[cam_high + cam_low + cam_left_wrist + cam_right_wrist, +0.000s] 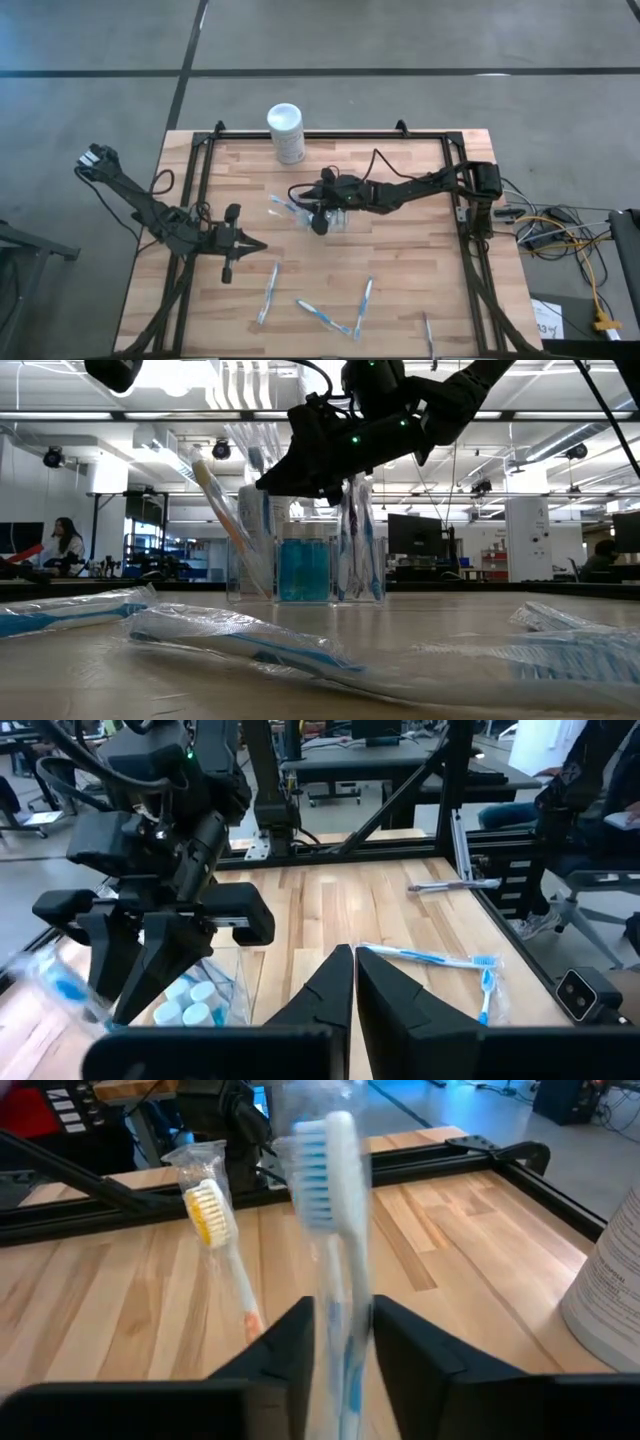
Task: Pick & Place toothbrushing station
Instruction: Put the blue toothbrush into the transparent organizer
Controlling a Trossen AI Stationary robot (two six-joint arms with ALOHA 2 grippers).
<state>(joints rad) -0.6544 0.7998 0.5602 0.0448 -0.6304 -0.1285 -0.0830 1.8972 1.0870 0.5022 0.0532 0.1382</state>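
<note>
A wooden desk (400,260) seen from above, framed by black rails, with two dark robot arms.

The right arm reaches in from three o'clock to the middle of the desk. Its tool (321,222) hangs directly over the holder (327,217), a small clear plastic cup that stands at the centre. In the right wrist view a blue-bristled brush (330,1230) stands upright between the two fingers, which sit just apart on either side of its handle; whether they clamp it or have let go I cannot tell. The brush is held vertical, probably so it can slide straight down into the cup. A yellow-bristled brush (215,1240) leans in the holder beside it, wrapped in clear film.

From desk level the holder (300,565) shows a blue insert and several brushes standing in it, one tilted towards ten o'clock.

The left arm waits at about eight o'clock, its tool (228,246) raised over the desk with fingers together, holding nothing.

Four wrapped brushes (268,293) lie loose near six o'clock, likely waiting their turn.

A white canister (286,132) stands at twelve o'clock against the far rail. Its label carries small print that is too fine to read.
</note>
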